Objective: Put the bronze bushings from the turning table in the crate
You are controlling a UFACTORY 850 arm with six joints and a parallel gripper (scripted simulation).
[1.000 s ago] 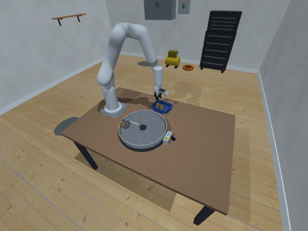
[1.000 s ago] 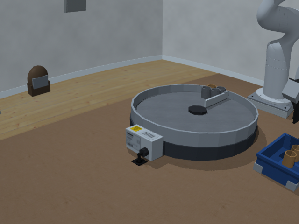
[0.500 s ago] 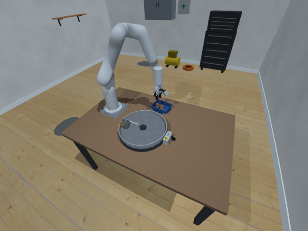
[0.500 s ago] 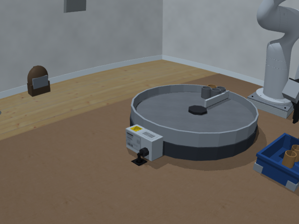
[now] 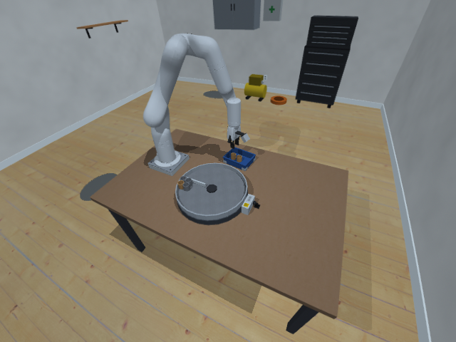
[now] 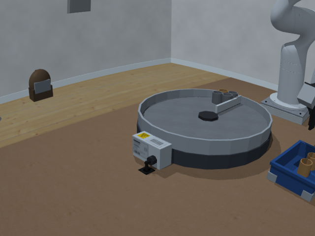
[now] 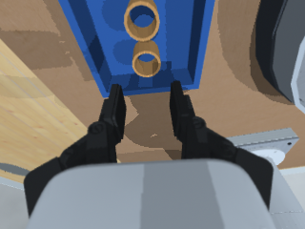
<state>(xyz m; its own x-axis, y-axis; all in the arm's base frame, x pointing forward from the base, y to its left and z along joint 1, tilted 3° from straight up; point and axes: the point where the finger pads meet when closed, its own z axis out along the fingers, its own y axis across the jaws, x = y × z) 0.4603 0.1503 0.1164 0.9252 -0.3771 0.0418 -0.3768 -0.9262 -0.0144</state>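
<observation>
Over by the pale mottled wall (image 5: 199, 48) (image 6: 229, 38), a black tool chest (image 5: 322, 68) stands on the pine plank floor (image 5: 147, 287) (image 6: 88, 88), with a yellow air compressor (image 5: 255, 90) and an orange ring (image 5: 273, 100) nearby; a grey cabinet (image 5: 235, 16) hangs above.

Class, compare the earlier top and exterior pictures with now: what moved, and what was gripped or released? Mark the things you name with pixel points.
Nothing visibly changed. The claw (image 5: 234, 145) (image 6: 311, 126) (image 7: 147, 94) stayed by the crate (image 5: 233, 164) (image 6: 290, 179) (image 7: 206, 40), two bronze bushings (image 5: 239, 159) (image 6: 304, 168) (image 7: 146, 64) inside; the others stayed grouped on the turning table (image 5: 221, 202) (image 6: 177, 122) (image 7: 286, 52).
</observation>
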